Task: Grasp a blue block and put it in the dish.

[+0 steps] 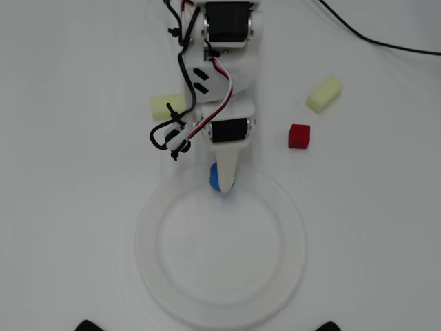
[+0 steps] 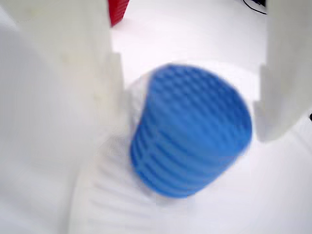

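The blue block is a ribbed bright blue cylinder. In the overhead view it peeks out from under my gripper at the far rim of the dish, a large white plate. In the wrist view the blue block is blurred and tilted between my two white fingers, over the dish rim. A thin gap shows between the block and the left finger. The right finger is at the block's edge. The jaws stand about a block's width apart.
A red cube lies right of the arm and shows at the top of the wrist view. One pale yellow block lies at the upper right, another left of the arm. A black cable runs across the top right.
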